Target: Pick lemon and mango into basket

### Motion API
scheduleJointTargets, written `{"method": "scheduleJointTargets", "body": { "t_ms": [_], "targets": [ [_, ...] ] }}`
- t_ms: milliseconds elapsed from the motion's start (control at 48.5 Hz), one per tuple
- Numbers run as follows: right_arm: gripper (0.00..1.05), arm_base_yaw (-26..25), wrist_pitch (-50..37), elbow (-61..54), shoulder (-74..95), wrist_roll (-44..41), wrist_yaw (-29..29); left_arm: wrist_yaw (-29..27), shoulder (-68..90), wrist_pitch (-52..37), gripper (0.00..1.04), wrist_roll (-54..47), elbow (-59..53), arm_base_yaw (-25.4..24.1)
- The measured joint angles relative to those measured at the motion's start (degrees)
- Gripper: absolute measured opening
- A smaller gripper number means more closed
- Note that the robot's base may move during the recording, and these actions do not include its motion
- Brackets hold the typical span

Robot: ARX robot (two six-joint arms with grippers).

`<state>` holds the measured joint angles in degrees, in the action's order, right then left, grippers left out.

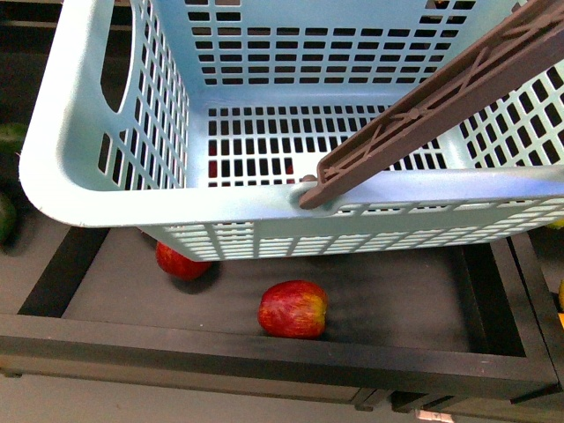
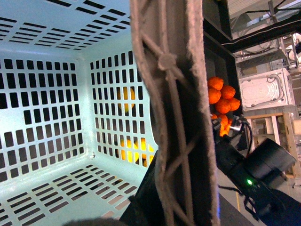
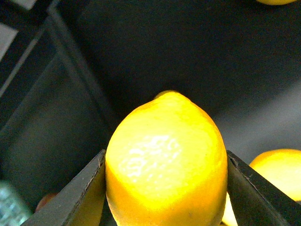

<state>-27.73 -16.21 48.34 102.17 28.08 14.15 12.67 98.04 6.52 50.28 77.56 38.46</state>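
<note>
- We take this for a mock grocery shop: a plastic shopping basket (image 1: pixel 115 207) sits above a black display bin (image 1: pixel 264 352) with loose red apples (image 1: pixel 293 309).
- More bulk produce shows: heaped oranges (image 2: pixel 222 96) and a lemon (image 3: pixel 167 160) over a dark tray.
- Behind the oranges, a white machine casing (image 2: pixel 263 89) and bare wooden framing (image 2: pixel 277 136) suggest a workshop or lab.

A red apple (image 1: pixel 293 309) lies near the front of a black tray (image 1: pixel 264 352). A second apple (image 1: pixel 181 261), partly hidden, sits farther back to its left. The left wrist view shows piled oranges (image 2: pixel 222 96) and a white machine (image 2: pixel 263 92).
</note>
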Motion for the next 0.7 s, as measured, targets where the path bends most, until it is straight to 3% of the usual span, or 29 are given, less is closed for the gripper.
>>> {"method": "scheduleJointTargets", "body": {
  "t_ms": [309,412,577,700],
  "targets": [
    [0.62,4.1,1.7,-5.6,-24.0,0.5,5.6,0.0,0.0,0.0,0.05,0.0,0.0,0.0],
    [0.62,8.9,1.7,-6.2,-27.9,1.0,4.5,0.0,0.0,0.0,0.05,0.0,0.0,0.0],
    [0.62,22.4,1.1,-7.0,-29.5,0.8,-1.0,0.2,0.0,0.0,0.05,0.0,0.0,0.0],
    [0.62,28.9,0.5,-7.2,-28.7,0.8,-3.3,0.2,0.0,0.0,0.05,0.0,0.0,0.0]
  ]
}}
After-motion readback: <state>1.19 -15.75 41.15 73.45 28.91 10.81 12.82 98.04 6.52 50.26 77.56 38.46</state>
